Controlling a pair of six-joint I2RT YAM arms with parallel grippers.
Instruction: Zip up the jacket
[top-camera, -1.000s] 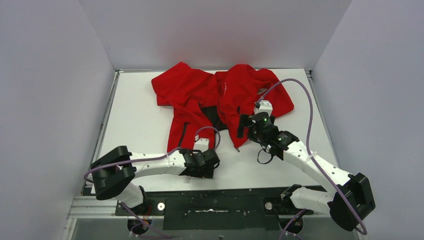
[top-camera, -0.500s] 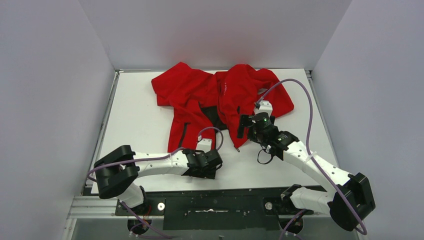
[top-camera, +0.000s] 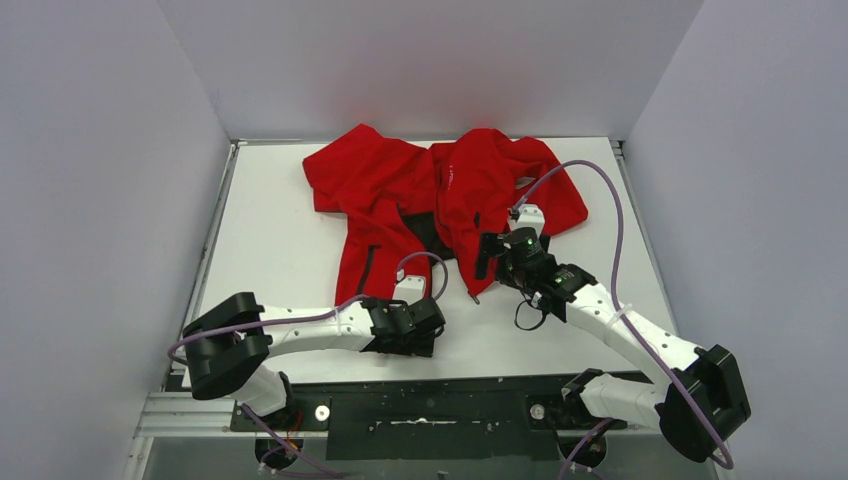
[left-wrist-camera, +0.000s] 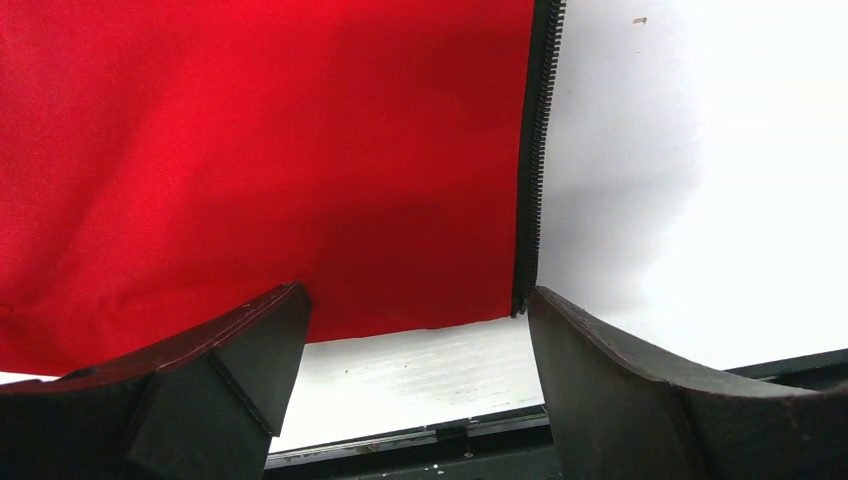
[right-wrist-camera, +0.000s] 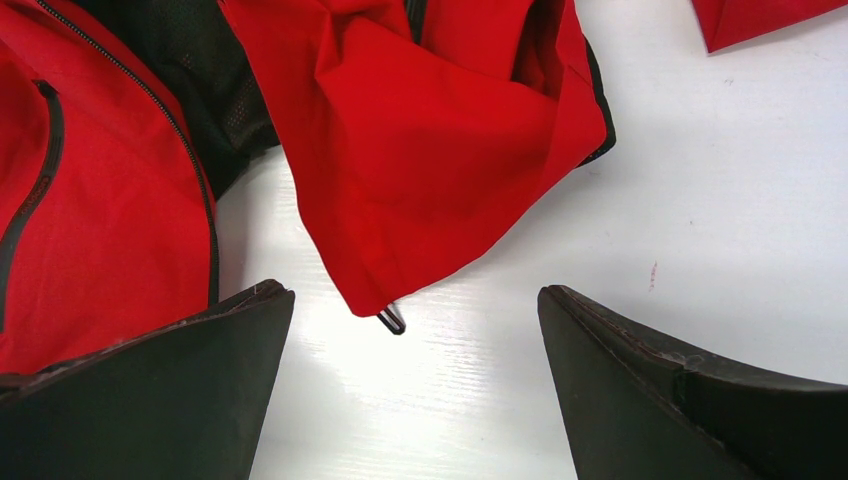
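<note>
White table (top-camera: 290, 250) and pale grey walls (top-camera: 100, 150) frame the scene as we look down on two arms working at a bright red jacket (top-camera: 440, 200). It lies open toward the far middle of the table, sleeves bunched out to left and right at the far edge, and its two front panels run toward the near side, parted so that the dark lining (right-wrist-camera: 200, 80) shows between them. On the left panel we see a dark slanted pocket zip (top-camera: 368, 268). The left gripper (left-wrist-camera: 415, 300) sits low at the near hem of that panel, its fingers spread wide and holding nothing. From its wrist camera the panel's near right corner lies between the two fingers, with the dark zipper teeth (left-wrist-camera: 530, 150) running down the panel's right edge and ending just beside the right finger. The left finger overlaps the red cloth in that view, and we cannot tell whether it touches. The right gripper (top-camera: 487, 255) hangs over the near corner of the right panel, its fingers likewise apart and empty. Its wrist camera shows that corner folded to a point on bare table between the fingers, and a small dark zipper pull (right-wrist-camera: 391, 320) sticks out from the tip. A purple cable (top-camera: 600, 190) arcs over the right arm.
</note>
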